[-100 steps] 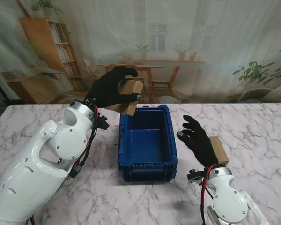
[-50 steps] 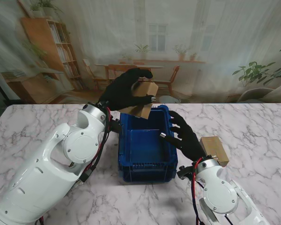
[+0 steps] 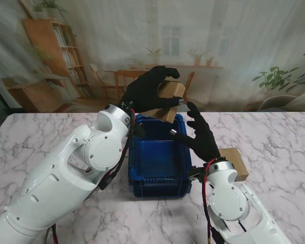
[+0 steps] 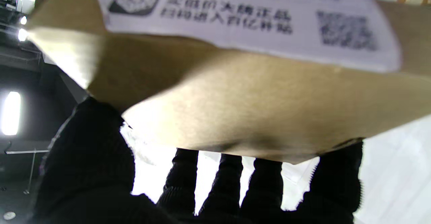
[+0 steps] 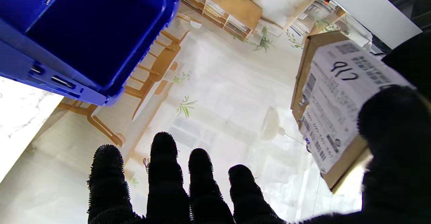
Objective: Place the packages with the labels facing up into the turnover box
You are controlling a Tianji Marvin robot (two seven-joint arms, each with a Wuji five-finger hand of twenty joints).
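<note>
Nearest, at the right: a second cardboard box (image 3: 235,163) flat on the marble table (image 3: 274,137), just beside the right forearm, untouched and waiting its turn. Next, toward the middle: the blue bin (image 3: 160,155), open and apparently empty, ready to take both boxes. Over the bin's right rim: the right hand (image 3: 201,137), holding nothing, fingers (image 5: 161,170) spread wide and pointing away, palm turned toward the box coming in, likely poised to receive or steady it. Farthest, above the bin's far edge: the left hand (image 3: 150,94), fingers curled tight around a cardboard box (image 3: 168,99), lifted clear of the table and tilted. Seen from the right wrist, a white shipping label (image 5: 340,96) with handwritten marks on one broad face of that box, turned toward the right hand rather than skyward; hence, probably, the raised and tilted hold, to bring the label uppermost before lowering. Neither box in the bin yet; task judged to be at its first placement.
</note>
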